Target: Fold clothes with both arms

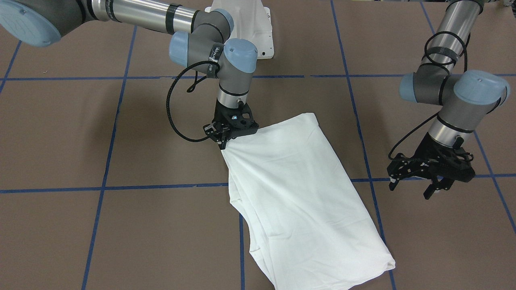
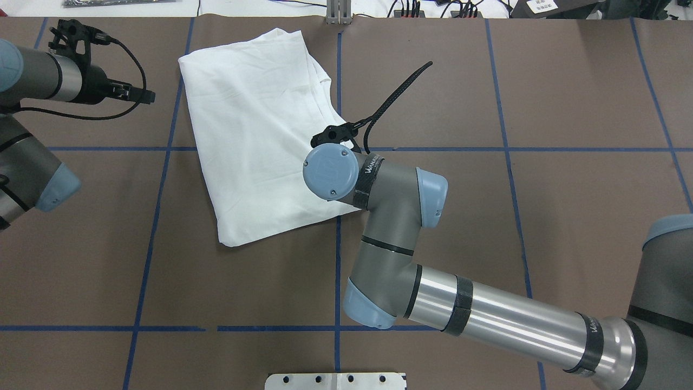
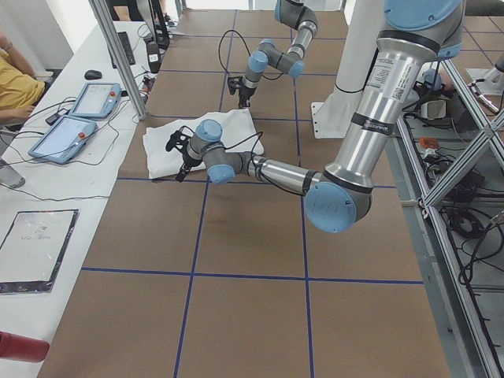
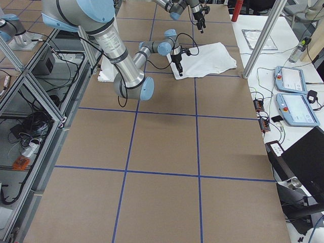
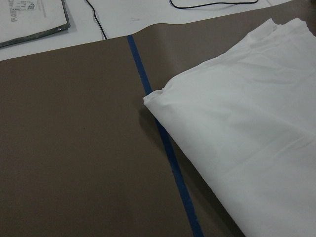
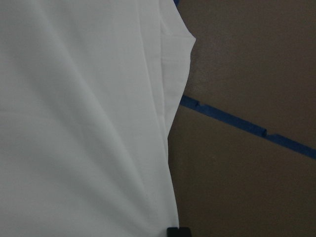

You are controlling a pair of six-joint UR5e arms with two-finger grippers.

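The clothes are one white shirt (image 1: 298, 193), folded into a broad rectangle that lies diagonally on the brown table; no text shows on it. My right gripper (image 1: 223, 141) is shut on the shirt's corner nearest the robot base, and that corner is slightly raised. In the overhead view the right wrist (image 2: 330, 173) hides that grip above the shirt (image 2: 260, 135). The right wrist view shows the cloth (image 6: 84, 123) and its layered edge. My left gripper (image 1: 410, 190) hangs open and empty, well to the side of the shirt. The left wrist view shows the shirt's far corner (image 5: 247, 138).
Blue tape lines (image 1: 161, 186) grid the brown table. The white metal base (image 1: 246, 24) stands behind the shirt. A side table with two tablets (image 3: 79, 98), cables and a metal post (image 3: 118, 55) runs along the far edge, where a person's arm (image 3: 12, 75) shows.
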